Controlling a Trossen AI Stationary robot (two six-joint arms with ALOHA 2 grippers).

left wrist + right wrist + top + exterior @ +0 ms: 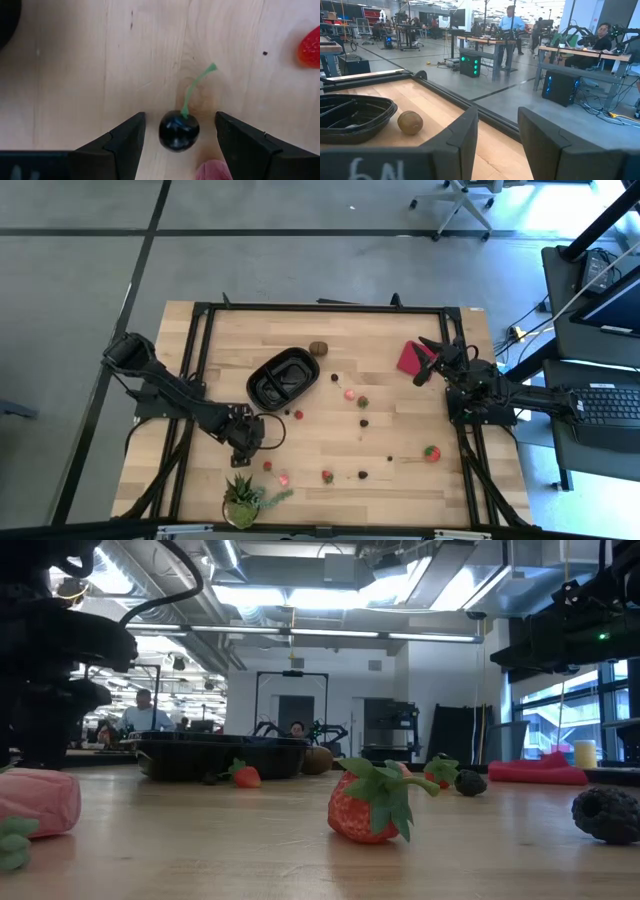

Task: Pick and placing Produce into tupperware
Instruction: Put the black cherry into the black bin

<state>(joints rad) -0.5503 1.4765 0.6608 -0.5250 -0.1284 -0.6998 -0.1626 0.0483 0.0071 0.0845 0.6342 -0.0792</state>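
High view: At seven o'clock of the tupperware [281, 377], the left gripper [247, 442] is lowered; scattered produce lies around.
Low view: A strawberry [367, 805] is seen nearest.
Left wrist: Fingers are spread around a dark cherry [179, 131], judged light, smooth, roll-prone; the round body is best pinched.
Right wrist: The right gripper [498, 131] is held parted, idle.
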